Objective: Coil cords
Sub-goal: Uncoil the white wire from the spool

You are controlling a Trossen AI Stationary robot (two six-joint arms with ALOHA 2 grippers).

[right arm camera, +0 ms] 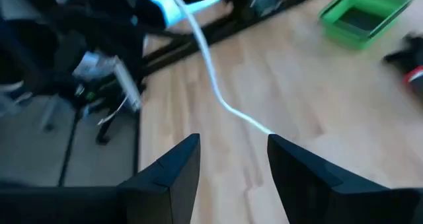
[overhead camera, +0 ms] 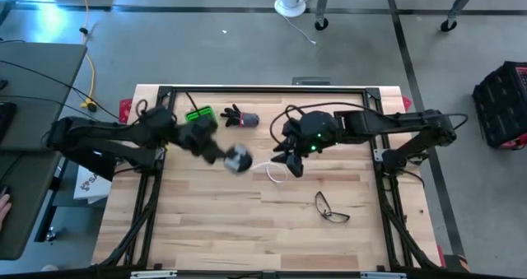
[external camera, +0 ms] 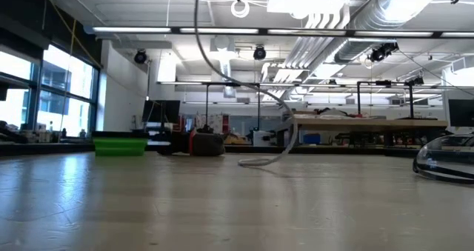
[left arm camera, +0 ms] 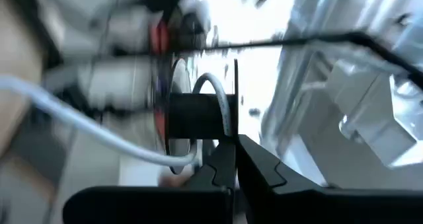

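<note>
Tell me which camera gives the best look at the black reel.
The left wrist view: the reel is near the middle of the frame, cord wrapping its hub, left gripper shut on it. The high view shows it small; the low and right wrist views show only cord.

Thin white cord (overhead camera: 272,171) trails from raised black reel (overhead camera: 237,157) onto table.

The cord (overhead camera: 273,173) is white and the reel (overhead camera: 237,158) is black. The table (overhead camera: 247,230) is light wood; the tray (overhead camera: 198,115) is green.
</note>
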